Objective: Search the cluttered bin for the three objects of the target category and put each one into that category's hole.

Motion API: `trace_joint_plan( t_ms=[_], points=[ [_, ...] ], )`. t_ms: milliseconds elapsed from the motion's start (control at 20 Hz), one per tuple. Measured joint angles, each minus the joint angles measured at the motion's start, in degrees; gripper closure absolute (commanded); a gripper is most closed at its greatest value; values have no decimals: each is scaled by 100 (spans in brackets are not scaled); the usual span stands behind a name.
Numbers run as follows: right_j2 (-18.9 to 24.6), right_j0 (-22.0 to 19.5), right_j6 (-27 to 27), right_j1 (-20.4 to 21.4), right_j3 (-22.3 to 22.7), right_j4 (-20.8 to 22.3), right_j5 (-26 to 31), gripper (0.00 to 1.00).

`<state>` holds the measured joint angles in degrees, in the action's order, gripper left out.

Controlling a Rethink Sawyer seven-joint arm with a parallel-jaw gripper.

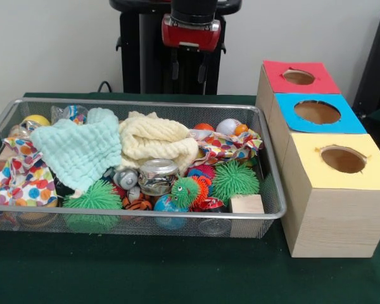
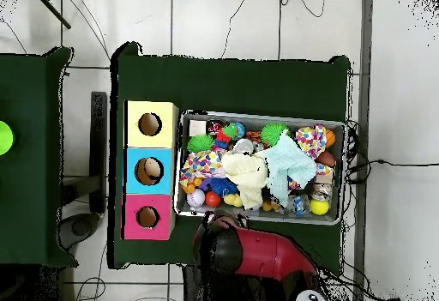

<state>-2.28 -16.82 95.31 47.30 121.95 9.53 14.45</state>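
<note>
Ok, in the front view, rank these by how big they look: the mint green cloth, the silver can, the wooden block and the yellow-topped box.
1. Yellow-topped box, though it is nearest the camera, which flatters it.
2. Mint green cloth.
3. Silver can and wooden block look alike, so I won't rank them.

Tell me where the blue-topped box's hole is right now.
In the front view the hole sits right of the bin, in the middle box between the red-topped box and yellow-topped box.

Bin (image 1: 133, 214) on table (image 1: 177, 278); three boxes (image 1: 329, 209) beside it, front-view right.
</note>
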Motion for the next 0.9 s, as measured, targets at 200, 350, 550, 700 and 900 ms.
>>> trace_joint_plan(
  t_ms=[200, 350, 550, 700, 900],
  points=[
    [103, -182, 0, -12, 14, 105, 0, 0],
    [117, -339, 0, -186, -15, 231, 0, 0],
    [118, -452, 0, -472, -94, 356, 0, 0],
    [119, -573, 0, -824, -234, 456, -1, 0],
    [119, -689, 0, -1294, -477, 601, -1, 0]
  ],
)
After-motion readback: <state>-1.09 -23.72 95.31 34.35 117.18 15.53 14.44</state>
